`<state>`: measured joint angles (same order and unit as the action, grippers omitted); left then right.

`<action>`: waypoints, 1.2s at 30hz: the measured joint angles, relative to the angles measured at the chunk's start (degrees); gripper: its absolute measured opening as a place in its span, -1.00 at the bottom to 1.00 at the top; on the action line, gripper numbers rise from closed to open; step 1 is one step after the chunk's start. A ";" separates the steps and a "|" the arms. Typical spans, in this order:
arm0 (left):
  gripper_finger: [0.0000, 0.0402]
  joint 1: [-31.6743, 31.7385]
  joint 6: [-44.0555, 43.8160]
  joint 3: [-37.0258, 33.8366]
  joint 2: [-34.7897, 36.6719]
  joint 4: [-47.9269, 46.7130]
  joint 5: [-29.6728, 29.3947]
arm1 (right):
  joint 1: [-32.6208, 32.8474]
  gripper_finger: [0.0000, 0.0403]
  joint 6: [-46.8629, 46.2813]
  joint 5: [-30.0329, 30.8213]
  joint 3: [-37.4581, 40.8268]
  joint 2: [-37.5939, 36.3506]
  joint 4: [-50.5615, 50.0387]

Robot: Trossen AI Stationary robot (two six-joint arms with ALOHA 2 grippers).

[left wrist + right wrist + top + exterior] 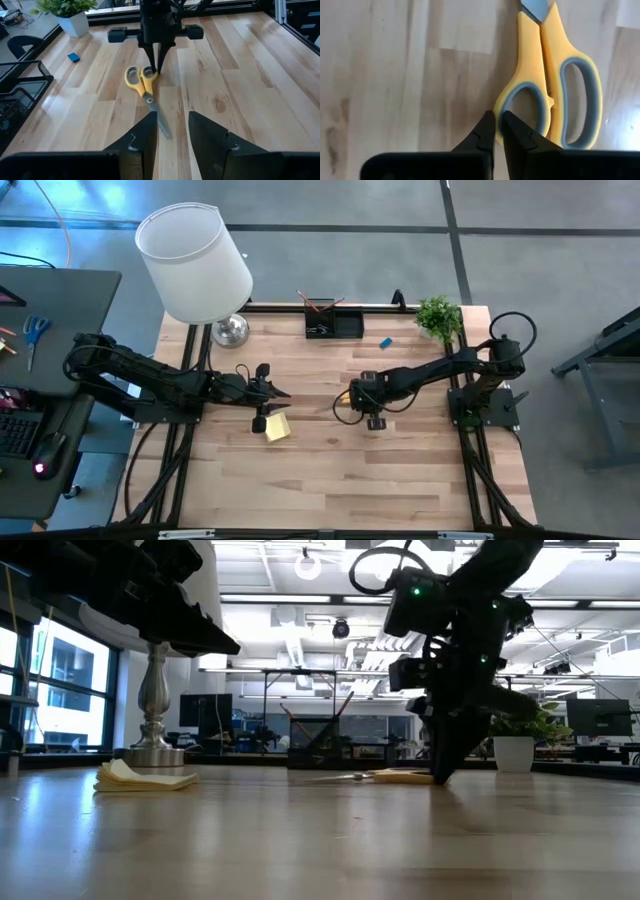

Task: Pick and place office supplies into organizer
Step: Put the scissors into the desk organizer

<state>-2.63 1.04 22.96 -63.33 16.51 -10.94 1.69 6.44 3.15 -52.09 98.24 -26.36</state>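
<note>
The yellow-handled scissors (pixel 142 82) lie flat on the table between my two grippers, handles toward the right arm and blades toward the left arm. My right gripper (pixel 497 116) is shut and points down at one handle loop (pixel 156 70); it reaches table height in the low view (pixel 440 778). My left gripper (pixel 171 117) is open and hovers short of the blade tips, touching nothing (pixel 285 393). The yellow sticky-note pad (pixel 277 427) lies flat near the left gripper. The blue eraser (pixel 385 342) lies by the black organizer (pixel 333 323) at the far edge. My right gripper comes from above, pointing down, with its shut fingertips (pixel 506 120) on the outer rim of one handle loop (pixel 501 105) of the scissors. The rim is not between the fingers. The scissors lie flat on the wood.
A white-shaded lamp (pixel 195 265) stands at the far left corner and a small green plant (pixel 438 315) at the far right. The organizer holds thin pencils in its cup. The near half of the table (pixel 350 480) is bare wood.
</note>
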 joint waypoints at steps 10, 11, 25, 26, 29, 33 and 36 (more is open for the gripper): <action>-0.51 0.00 0.02 0.00 0.00 0.00 0.01 | 1.69 -1.00 1.25 6.87 -10.11 0.05 -13.84; -0.51 -0.01 0.04 0.00 0.00 0.00 0.02 | 1.79 -1.00 1.55 8.14 -11.64 0.03 -15.75; -0.51 0.00 0.11 0.00 0.02 -0.84 0.01 | -3.86 -0.99 1.98 16.02 -24.32 -0.12 -26.02; -0.51 0.00 0.11 0.00 0.02 -0.93 0.02 | -4.21 -0.99 0.81 15.29 -23.69 -0.14 -25.97; -0.51 -0.02 0.04 0.00 0.02 -1.35 0.02 | -5.16 -0.99 -2.18 14.19 -20.41 -0.14 -24.55; -0.51 0.00 0.02 0.00 0.02 -1.39 0.00 | -6.47 -1.00 -1.02 14.01 -13.94 -0.14 -19.12; -0.51 -0.01 0.02 0.00 0.02 -1.22 0.00 | -8.45 -1.00 1.63 12.59 -10.15 -0.14 -13.27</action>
<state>-2.65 1.06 22.96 -63.31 15.29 -10.94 -6.76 8.07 15.74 -62.24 98.10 -39.63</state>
